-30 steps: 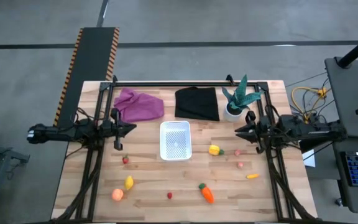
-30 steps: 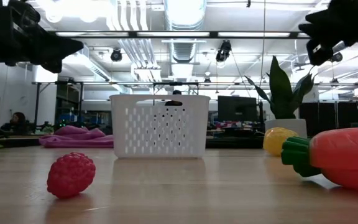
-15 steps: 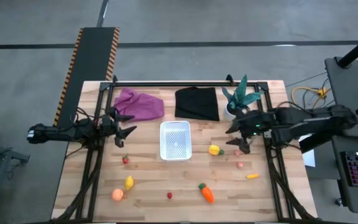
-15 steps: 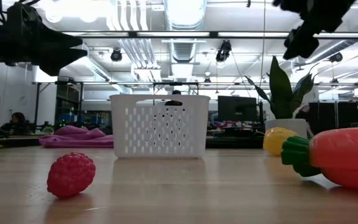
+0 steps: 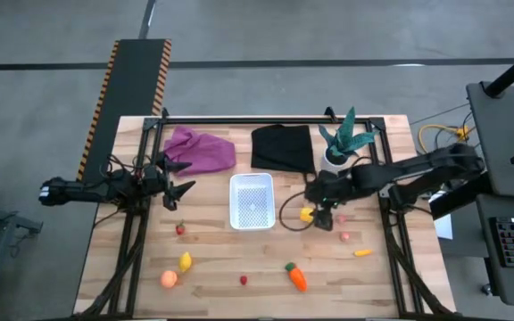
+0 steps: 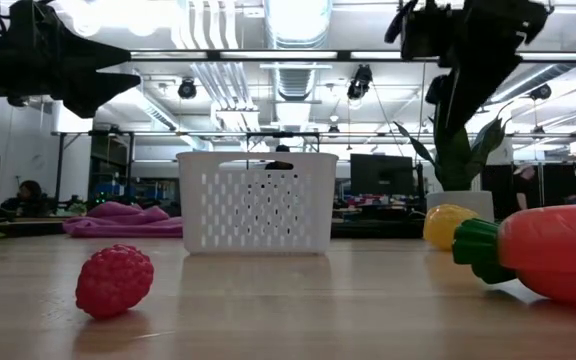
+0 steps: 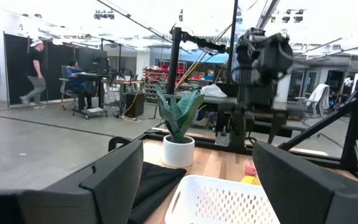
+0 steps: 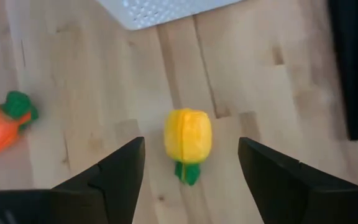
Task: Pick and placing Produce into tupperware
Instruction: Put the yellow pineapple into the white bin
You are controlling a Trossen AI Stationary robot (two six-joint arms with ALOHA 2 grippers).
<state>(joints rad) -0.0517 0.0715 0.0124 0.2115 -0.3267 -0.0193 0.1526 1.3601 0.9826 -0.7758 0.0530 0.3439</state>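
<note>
Yellow bell pepper with a green stem lies on the wood at three o'clock of the white tub point(image 5: 252, 201), directly beneath the right gripper point(image 5: 316, 207), whose fingers stand spread and straddle it. Its long axis runs along the gap. The left gripper point(image 5: 175, 185), also spread, waits at nine o'clock, well apart.

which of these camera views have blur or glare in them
Low view: ceiling lights glare at top; the near carrot and berry are soft. Left wrist view: bright overhead glare. Right wrist view: the bell pepper and the right gripper fingers are blurred. High view: evenly lit.
</note>
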